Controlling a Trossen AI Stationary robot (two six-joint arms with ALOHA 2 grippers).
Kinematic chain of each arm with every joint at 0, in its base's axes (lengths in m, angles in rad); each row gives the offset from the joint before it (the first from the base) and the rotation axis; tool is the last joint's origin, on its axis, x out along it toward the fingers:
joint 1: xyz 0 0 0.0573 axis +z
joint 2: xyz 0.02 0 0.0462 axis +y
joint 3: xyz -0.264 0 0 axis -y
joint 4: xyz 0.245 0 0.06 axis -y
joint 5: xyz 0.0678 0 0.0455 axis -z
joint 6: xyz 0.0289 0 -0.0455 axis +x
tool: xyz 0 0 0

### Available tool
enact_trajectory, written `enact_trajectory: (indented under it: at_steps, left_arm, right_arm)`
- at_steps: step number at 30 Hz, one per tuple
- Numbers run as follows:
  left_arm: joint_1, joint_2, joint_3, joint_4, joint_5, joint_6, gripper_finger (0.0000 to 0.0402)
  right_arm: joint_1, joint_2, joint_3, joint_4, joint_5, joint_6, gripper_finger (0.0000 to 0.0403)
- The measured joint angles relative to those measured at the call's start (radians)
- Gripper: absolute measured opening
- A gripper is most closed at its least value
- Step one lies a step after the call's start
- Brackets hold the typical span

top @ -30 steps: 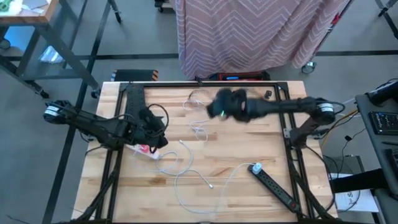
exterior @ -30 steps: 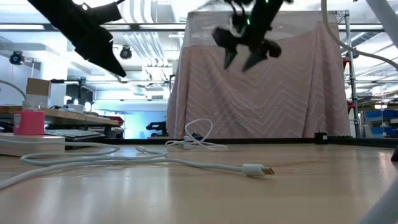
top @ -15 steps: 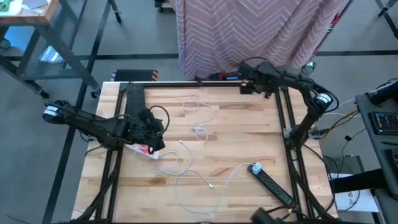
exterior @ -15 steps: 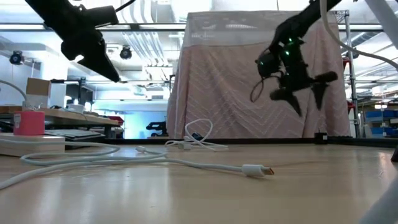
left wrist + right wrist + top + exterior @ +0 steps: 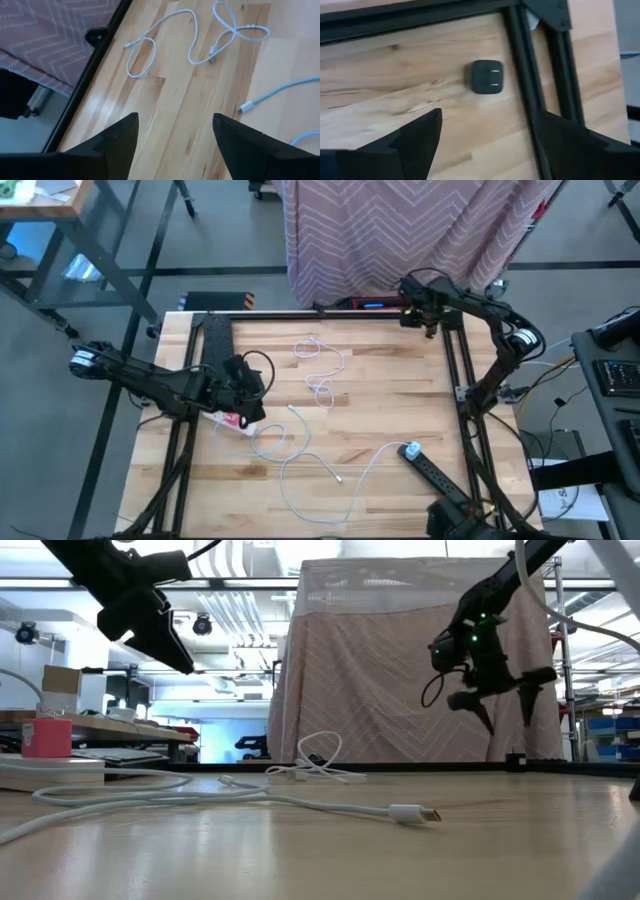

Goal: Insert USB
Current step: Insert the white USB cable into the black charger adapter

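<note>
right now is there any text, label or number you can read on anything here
None can be read in any view.
Black plug adapter: two metal prongs show, no print.
Pink-topped white block at the table's left side: no legible label.
Black power strip: markings too small to read.
White paper beside the table, right: dark marks, too blurred to read.

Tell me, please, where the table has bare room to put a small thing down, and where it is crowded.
Bare wood lies between the coiled white cable and the right frame rail, above the power strip. It is crowded near the left hand, with loose cables beside it. The right hand hangs over the black adapter.
</note>
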Motion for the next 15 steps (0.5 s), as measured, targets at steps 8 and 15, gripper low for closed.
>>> enact_trajectory:
  at_steps: [8, 15]
  left_arm:
    - [0.0, 0.005, 0.0, 0.035, -0.004, 0.025, 0.0248]
    - [0.0, 0.006, 0.0, 0.042, -0.005, 0.025, 0.0231]
  right_arm:
    - [0.001, 0.001, -0.086, 0.195, -0.025, 0.205, 0.0278]
    - [0.003, 0.001, -0.235, 0.369, 0.055, 0.471, 0.0284]
